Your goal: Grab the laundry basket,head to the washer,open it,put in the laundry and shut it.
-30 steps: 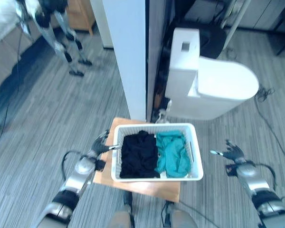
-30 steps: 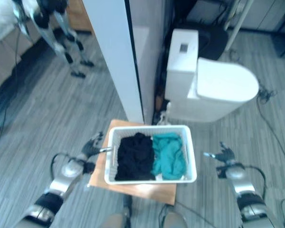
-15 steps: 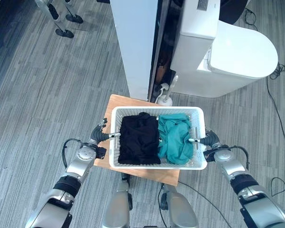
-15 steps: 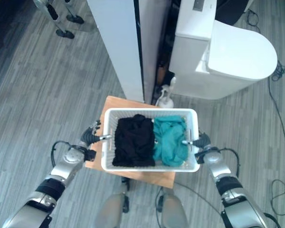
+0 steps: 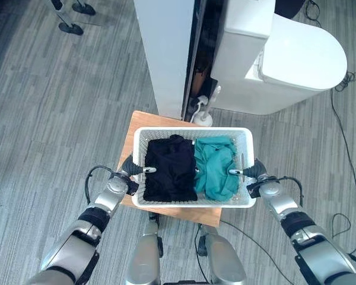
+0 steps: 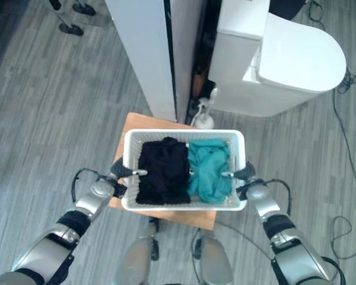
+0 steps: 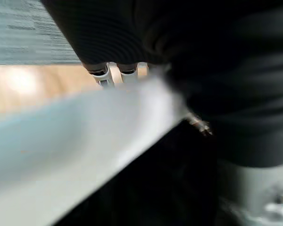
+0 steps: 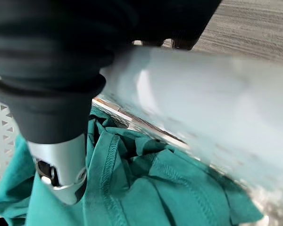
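Note:
A white laundry basket stands on a small wooden table. Inside lie a black garment on the left and a teal garment on the right. My left hand is open around the basket's left rim, fingers beneath it and thumb over the top beside the black garment. On the opposite rim my right hand is open the same way, its thumb reaching inside above the teal garment.
A white rounded toilet stands on the grey plank floor behind the table, to the right. A tall white panel rises just left of it, with a small white brush stand at its foot.
My right hand came in from out at the right and reached around the basket's right rim. The left hand came down at the left rim. The camera has tilted down and nearer.

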Tool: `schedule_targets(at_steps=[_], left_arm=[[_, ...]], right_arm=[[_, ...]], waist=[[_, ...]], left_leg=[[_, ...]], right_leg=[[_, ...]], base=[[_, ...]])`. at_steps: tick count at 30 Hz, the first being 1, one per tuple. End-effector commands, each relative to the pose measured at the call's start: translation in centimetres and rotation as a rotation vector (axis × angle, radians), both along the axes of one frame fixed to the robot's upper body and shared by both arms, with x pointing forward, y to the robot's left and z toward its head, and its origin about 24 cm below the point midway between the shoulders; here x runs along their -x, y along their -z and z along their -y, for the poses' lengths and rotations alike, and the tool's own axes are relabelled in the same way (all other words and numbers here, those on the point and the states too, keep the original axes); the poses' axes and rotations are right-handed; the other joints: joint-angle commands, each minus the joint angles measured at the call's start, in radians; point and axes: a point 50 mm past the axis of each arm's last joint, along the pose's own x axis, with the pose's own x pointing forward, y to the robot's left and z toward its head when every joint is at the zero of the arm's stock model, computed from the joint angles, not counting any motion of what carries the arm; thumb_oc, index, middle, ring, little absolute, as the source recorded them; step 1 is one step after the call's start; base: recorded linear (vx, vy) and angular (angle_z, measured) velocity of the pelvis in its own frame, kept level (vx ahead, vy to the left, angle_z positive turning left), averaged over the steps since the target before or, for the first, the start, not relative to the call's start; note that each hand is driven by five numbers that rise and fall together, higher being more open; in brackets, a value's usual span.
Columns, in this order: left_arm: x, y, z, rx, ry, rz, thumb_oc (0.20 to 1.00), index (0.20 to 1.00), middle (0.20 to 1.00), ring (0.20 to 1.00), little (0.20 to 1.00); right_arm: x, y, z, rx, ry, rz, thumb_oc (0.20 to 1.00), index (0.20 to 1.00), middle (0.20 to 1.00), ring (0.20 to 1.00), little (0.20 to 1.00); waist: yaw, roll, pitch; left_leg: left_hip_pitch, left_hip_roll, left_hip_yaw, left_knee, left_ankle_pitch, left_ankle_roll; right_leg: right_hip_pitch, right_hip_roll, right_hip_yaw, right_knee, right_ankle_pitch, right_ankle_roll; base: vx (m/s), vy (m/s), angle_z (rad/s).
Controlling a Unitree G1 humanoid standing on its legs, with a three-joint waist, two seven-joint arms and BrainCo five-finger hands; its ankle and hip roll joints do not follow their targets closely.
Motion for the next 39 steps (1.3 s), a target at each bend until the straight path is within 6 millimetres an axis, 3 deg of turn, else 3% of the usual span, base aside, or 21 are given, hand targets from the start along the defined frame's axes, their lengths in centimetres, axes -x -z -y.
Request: schedule_targets(at_steps=[1, 4, 5, 6, 7, 8, 9, 10, 30, 39], left_arm=[[-0.2, 1.4, 0.4, -0.096, -0.023, -0.078, 1.0, 1.0, 1.0, 1.0, 1.0], [-0.4, 1.5, 0.3, -0.109, -0.039, -0.101, 1.0, 1.0, 1.0, 1.0, 1.0], [-0.7, 1.2, 0.3, -0.128, -0.036, -0.1, 0.959, 0.959, 0.959, 0.959, 0.959], [-0.8, 1.0, 0.3, -0.139, -0.031, -0.098, 0.31, 0.31, 0.31, 0.31, 0.31], [-1.0, 0.7, 0.2, -0.142, -0.029, -0.089, 0.2, 0.2, 0.2, 0.2, 0.2], [-1.0, 0.7, 0.2, -0.142, -0.029, -0.089, 0.2, 0.2, 0.2, 0.2, 0.2], [-1.1, 0.5, 0.2, -0.121, -0.027, -0.079, 0.2, 0.2, 0.2, 0.2, 0.2], [-1.0, 0.6, 0.2, -0.105, -0.027, -0.08, 0.2, 0.2, 0.2, 0.2, 0.2], [-0.1, -1.7, 0.4, -0.046, 0.105, 0.078, 0.2, 0.2, 0.2, 0.2, 0.2], [1.3, -2.7, 1.4, 0.069, 0.183, 0.149, 0.2, 0.2, 0.2, 0.2, 0.2]], right_arm=[[-0.7, -1.4, -2.2, 0.016, -0.09, 0.078, 1.0, 1.0, 1.0, 1.0, 1.0], [-0.7, -1.5, -2.2, 0.013, -0.09, 0.091, 1.0, 1.0, 1.0, 1.0, 1.0], [-0.7, -1.4, -2.1, 0.009, -0.084, 0.088, 1.0, 1.0, 1.0, 1.0, 1.0], [-0.8, -1.5, -2.1, 0.009, -0.082, 0.086, 1.0, 1.0, 1.0, 1.0, 1.0], [-0.8, -1.5, -1.9, 0.013, -0.083, 0.081, 0.95, 0.95, 0.95, 0.95, 0.95], [-0.8, -1.5, -1.9, 0.013, -0.083, 0.081, 0.809, 0.809, 0.809, 0.809, 0.809], [-0.8, -1.4, -1.8, 0.007, -0.081, 0.076, 0.558, 0.558, 0.558, 0.558, 0.558], [-0.8, -1.4, -1.8, 0.01, -0.083, 0.074, 0.2, 0.2, 0.2, 0.2, 0.2], [1.2, -1.5, -0.9, -0.034, -0.069, 0.139, 0.2, 0.2, 0.2, 0.2, 0.2], [3.1, -1.1, 0.5, -0.109, -0.041, 0.14, 0.2, 0.2, 0.2, 0.2, 0.2]], waist=[[-0.002, -0.024, -0.036], [-0.007, -0.03, -0.031], [-0.007, -0.032, -0.028], [-0.007, -0.033, -0.026], [-0.008, -0.036, -0.024], [-0.008, -0.036, -0.024], [-0.007, -0.038, -0.022], [-0.006, -0.039, -0.022], [0.002, -0.046, -0.026], [0.006, -0.045, -0.075]], left_leg=[[-0.027, 0.013, -0.019, 0.025, -0.05, 0.027], [-0.034, 0.015, -0.018, 0.019, -0.044, 0.024], [-0.038, 0.016, -0.021, 0.016, -0.041, 0.023], [-0.041, 0.018, -0.021, 0.016, -0.04, 0.022], [-0.043, 0.017, -0.022, 0.016, -0.04, 0.022], [-0.043, 0.017, -0.022, 0.016, -0.04, 0.022], [-0.043, 0.018, -0.022, 0.015, -0.04, 0.021], [-0.043, 0.018, -0.021, 0.014, -0.04, 0.02], [-0.037, 0.018, -0.026, 0.014, -0.052, 0.025], [0.012, 0.02, -0.021, 0.019, -0.083, 0.026]], right_leg=[[-0.075, -0.06, -0.01, 0.076, -0.05, 0.043], [-0.079, -0.06, -0.013, 0.072, -0.048, 0.044], [-0.082, -0.06, -0.016, 0.07, -0.047, 0.044], [-0.082, -0.06, -0.018, 0.07, -0.047, 0.045], [-0.082, -0.059, -0.019, 0.068, -0.048, 0.044], [-0.082, -0.059, -0.019, 0.068, -0.048, 0.044], [-0.081, -0.058, -0.02, 0.066, -0.047, 0.045], [-0.081, -0.057, -0.02, 0.065, -0.047, 0.044], [-0.076, -0.049, -0.015, 0.063, -0.056, 0.042], [-0.03, -0.043, -0.007, 0.065, -0.075, 0.043]], base=[[0.0, 0.0, 0.0], [0.01, -0.006, 0.0], [0.04, -0.02, 0.03], [0.04, -0.029, 0.07], [0.03, -0.015, 0.05], [0.0, 0.0, 0.0], [0.0, 0.0, 0.0], [0.0, 0.0, 0.0], [0.0, 0.0, 0.0], [0.01, -0.002, -0.01]])
